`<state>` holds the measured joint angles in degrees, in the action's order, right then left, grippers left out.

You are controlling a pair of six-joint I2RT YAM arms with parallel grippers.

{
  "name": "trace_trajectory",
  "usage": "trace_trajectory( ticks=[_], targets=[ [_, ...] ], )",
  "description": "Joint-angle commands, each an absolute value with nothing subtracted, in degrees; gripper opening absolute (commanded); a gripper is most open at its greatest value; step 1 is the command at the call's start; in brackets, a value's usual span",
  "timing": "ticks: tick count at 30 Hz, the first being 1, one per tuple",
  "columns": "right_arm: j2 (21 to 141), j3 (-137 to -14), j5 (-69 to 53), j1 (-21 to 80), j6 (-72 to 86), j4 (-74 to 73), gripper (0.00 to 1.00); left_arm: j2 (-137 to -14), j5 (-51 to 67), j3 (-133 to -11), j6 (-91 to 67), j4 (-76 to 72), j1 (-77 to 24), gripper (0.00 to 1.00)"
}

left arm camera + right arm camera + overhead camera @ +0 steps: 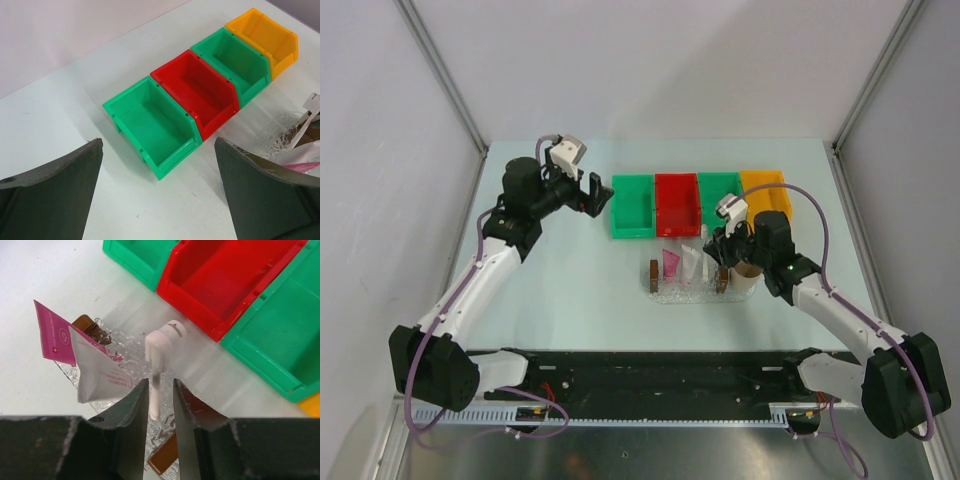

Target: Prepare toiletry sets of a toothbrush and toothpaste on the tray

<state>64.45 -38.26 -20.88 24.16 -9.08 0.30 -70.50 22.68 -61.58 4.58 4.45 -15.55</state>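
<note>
A: While the right hand [160, 383] is hovering low over the tray [686, 294], its two fingers are standing only slightly parted, and the white toothbrush [157, 365] is running straight down into the gap between them.

B: Is it pinching that handle?

A: Not squeezing it from both sides. I'm seeing a sliver of space on one side of the handle, and whether the other finger is touching it I cannot tell. The brush head is pointing away towards the red bin [678, 205].

B: And where is the tray sitting?

A: It's sitting on the surface [570, 285] just in front of the row of bins, brown handle [653, 272] at each short end. The magenta toothpaste [50, 337] is standing upright at the tray's left end, inside the rim, and a white tube with pink print [102, 377] is overlapping it, right beside the brush.

B: What's the left hand [594, 192] doing?

A: It's hanging above the surface beside the leftmost green bin [632, 208], fingers spread wide and carrying nothing. Its wrist camera is looking along four bins: green, red, a second green bin [718, 190], then the yellow bin [765, 190].
</note>
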Motion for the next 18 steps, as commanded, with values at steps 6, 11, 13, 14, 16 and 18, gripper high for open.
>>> trace_trajectory(
  ticks=[6,11,13,14,16,18],
  targets=[
    [59.9,-38.5,-22.0,21.9,-9.9,1.1,0.34,-70.7,24.0,-62.1,7.4,3.7,-14.9,0.98],
    [57.8,-39.5,-21.6,21.3,-10.5,0.3,0.36,-70.4,23.7,-62.1,7.8,3.6,-14.9,0.98],
    [56.9,-40.0,-20.9,20.6,-10.7,-0.9,0.36,-70.1,23.6,-62.1,8.1,3.7,-14.8,0.98],
    [56.4,-40.7,-20.4,20.3,-10.7,-1.6,0.36,-70.0,23.3,-62.1,8.2,3.7,-14.8,0.98],
    [55.3,-41.6,-17.1,19.7,-10.6,-2.3,0.36,-69.6,22.5,-62.1,8.1,3.6,-14.7,0.99],
    [54.2,-43.0,-12.9,19.0,-11.0,-2.7,0.36,-69.2,21.5,-62.3,6.6,3.6,-14.4,1.00]
  ],
)
